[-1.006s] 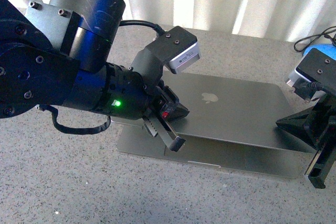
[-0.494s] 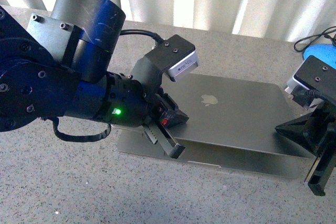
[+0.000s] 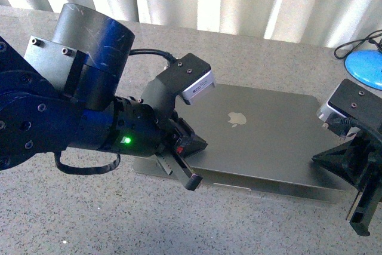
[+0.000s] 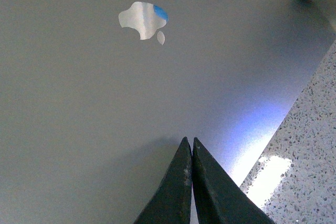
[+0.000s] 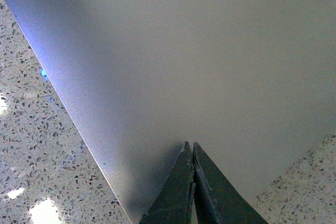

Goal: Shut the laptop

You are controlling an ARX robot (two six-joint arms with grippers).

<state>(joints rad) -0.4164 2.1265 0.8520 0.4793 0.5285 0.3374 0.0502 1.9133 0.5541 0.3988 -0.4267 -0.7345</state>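
The space-grey laptop [image 3: 256, 129] lies in the middle of the speckled table, its lid nearly down on the base, with only a thin gap at the front edge. The pale apple logo [image 3: 237, 118] faces up. My left gripper [image 3: 202, 141] is shut, its tips resting on the lid's left side; in the left wrist view [image 4: 190, 141] the tips meet on the lid [image 4: 105, 103] below the logo [image 4: 143, 19]. My right gripper [image 3: 316, 158] is shut at the lid's right edge; in the right wrist view [image 5: 190, 145] its tips press on the lid [image 5: 199, 51].
A blue object [image 3: 367, 67] with a black cable lies at the far right. Pale curtains hang behind the table's back edge. The speckled tabletop [image 3: 77, 219] spreads in front of the laptop and shows in both wrist views [image 4: 310, 145] [image 5: 37, 145].
The lid has come down from a clear gap to almost flat on the base. Both grippers have moved down with it.
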